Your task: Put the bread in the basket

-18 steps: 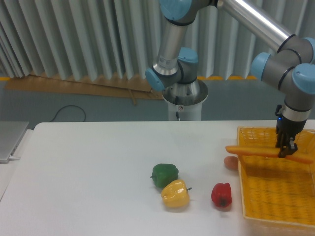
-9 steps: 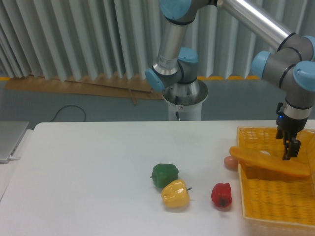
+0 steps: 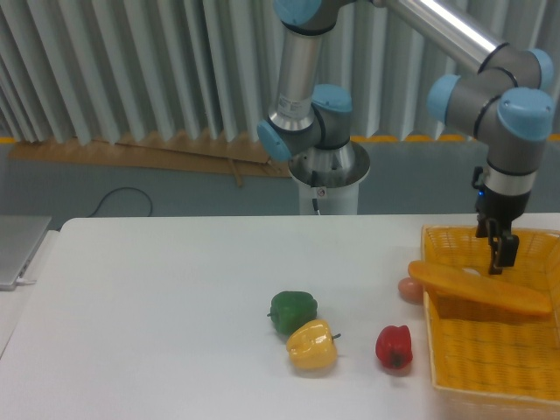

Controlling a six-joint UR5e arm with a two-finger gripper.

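The bread (image 3: 479,290), a long golden-orange loaf, lies slanted across the left rim of the yellow woven basket (image 3: 490,354) at the table's right edge. Its left end pokes out over the rim and its right end rests inside. My gripper (image 3: 496,257) hangs just above the loaf's middle, apart from it, its fingers open and holding nothing.
A small tan ball (image 3: 409,290) lies just left of the basket. A red pepper (image 3: 394,346), a yellow pepper (image 3: 312,345) and a green pepper (image 3: 291,311) sit near the table's front. A grey device (image 3: 17,249) is at the far left.
The gripper let go of the bread, which dropped onto the basket's rim. The gripper then rose and shifted slightly left, away from the loaf.
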